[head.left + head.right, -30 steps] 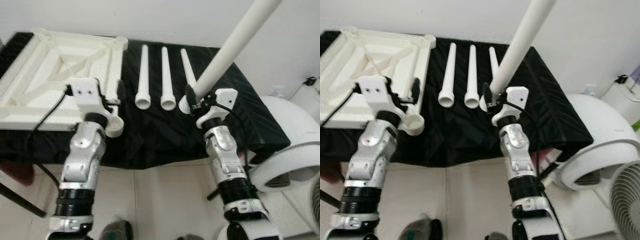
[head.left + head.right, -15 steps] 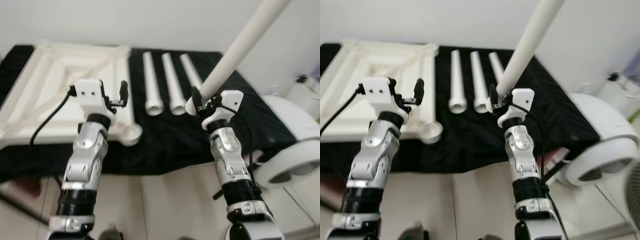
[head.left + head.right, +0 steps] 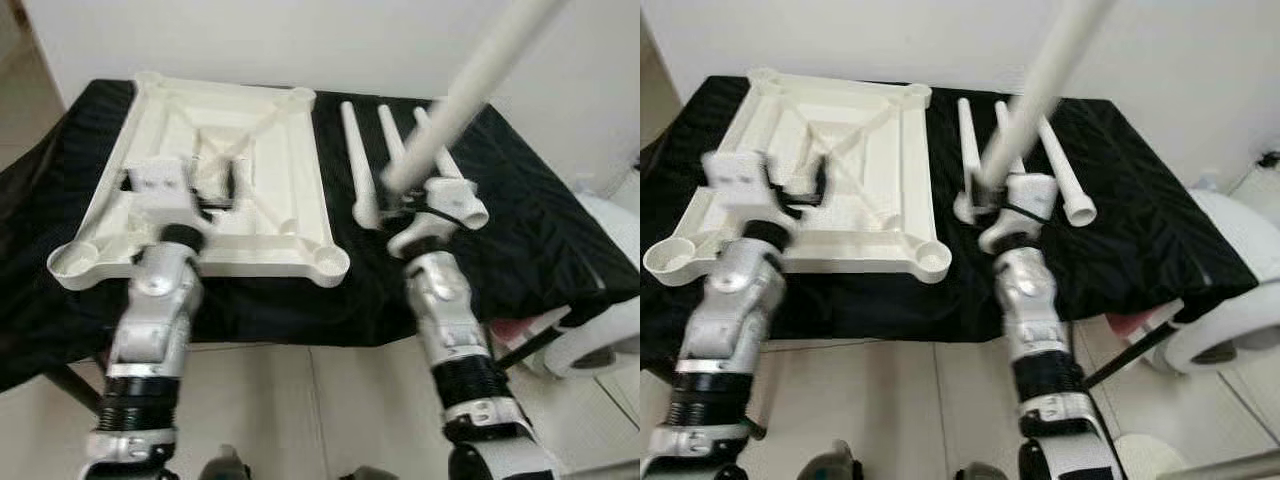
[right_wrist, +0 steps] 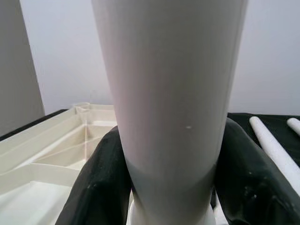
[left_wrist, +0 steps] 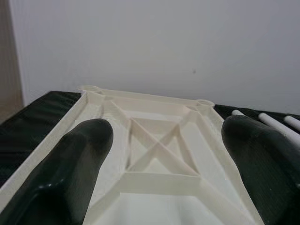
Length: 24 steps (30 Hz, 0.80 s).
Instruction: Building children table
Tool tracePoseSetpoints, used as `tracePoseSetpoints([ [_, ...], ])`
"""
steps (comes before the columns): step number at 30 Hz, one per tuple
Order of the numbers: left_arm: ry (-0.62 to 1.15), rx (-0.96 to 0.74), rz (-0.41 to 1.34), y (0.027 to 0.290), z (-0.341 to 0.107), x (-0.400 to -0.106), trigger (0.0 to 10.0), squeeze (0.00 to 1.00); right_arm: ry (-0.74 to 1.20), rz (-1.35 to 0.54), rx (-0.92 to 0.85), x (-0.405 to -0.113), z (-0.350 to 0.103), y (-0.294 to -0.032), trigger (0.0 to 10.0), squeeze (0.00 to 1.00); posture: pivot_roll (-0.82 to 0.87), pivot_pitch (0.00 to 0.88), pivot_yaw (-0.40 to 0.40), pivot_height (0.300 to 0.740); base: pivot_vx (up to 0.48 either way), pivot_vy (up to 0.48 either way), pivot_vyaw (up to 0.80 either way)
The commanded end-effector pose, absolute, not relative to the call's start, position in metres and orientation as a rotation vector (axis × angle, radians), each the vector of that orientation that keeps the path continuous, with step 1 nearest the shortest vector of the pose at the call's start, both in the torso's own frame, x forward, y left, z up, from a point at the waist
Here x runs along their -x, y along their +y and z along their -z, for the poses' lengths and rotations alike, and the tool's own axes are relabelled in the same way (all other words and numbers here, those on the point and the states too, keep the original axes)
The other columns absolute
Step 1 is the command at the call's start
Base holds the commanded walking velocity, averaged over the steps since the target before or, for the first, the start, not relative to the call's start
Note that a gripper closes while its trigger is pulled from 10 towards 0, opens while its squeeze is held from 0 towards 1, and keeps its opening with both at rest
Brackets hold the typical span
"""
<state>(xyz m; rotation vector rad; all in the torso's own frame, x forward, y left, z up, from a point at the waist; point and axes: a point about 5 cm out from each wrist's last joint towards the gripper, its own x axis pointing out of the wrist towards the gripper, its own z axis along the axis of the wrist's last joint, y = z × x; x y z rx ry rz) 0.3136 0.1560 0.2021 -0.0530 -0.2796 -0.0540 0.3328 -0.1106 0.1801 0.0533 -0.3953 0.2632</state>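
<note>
1. Leg fitting is the step in hand, as we judge it: our right gripper (image 4: 171, 187) has its two black fingers closed around the thick end of one white table leg (image 3: 470, 90), which rises steeply toward 1 o'clock.
2. Our left gripper (image 5: 164, 140) is wide open and holds nothing; it hovers over the near part of the tabletop (image 3: 275, 170), with the cross ribs visible between its fingers.
3. We see the white tabletop lying upside down on the black cloth (image 3: 540, 230), its ribbed underside up. It has a round socket at each corner, and the near right socket (image 3: 330, 262) is at about 7 o'clock from the held leg.
4. Three more legs (image 3: 965, 150) lie side by side on the cloth at 3 o'clock from the tabletop, thick ends toward us.
5. Next move, in our opinion: bring the leg more upright, set its thick end over a corner socket and press or turn it in. The left gripper could steady the tabletop against sliding on the cloth.
6. Behind the covered surface is a plain white wall (image 3: 300, 40). The floor (image 3: 330, 400) has pale tiles, and at 4 o'clock we see a white round appliance (image 3: 1240, 320), perhaps a fan.
</note>
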Motion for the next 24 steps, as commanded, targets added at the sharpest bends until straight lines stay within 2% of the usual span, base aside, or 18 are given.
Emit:
tracePoseSetpoints([
  [1,-0.291,0.043,0.079,0.1468,-0.2047,-0.3138,10.0,0.00,-0.409,-0.231,-0.043,-0.3350,-0.1828,-0.1214,10.0,0.00,0.09,0.000,-0.076,0.740,0.000,0.000,0.00],
  [14,-0.280,-0.006,0.068,0.1525,-0.2038,-0.3126,10.0,0.00,-0.421,-0.235,-0.017,-0.3386,-0.1863,-0.1271,10.0,0.00,0.09,0.000,-0.055,0.740,0.000,0.000,0.00],
  [18,-0.262,-0.046,0.122,0.1521,-0.2017,-0.3109,10.0,0.00,-0.434,-0.281,0.032,-0.3369,-0.1898,-0.1266,10.0,0.00,0.07,0.000,-0.015,0.740,0.000,0.000,0.00],
  [24,-0.262,-0.075,0.181,0.1487,-0.2012,-0.3112,10.0,0.00,-0.423,-0.299,0.045,-0.3359,-0.1888,-0.1248,10.0,0.00,0.07,0.000,-0.036,0.740,0.000,0.000,0.00],
])
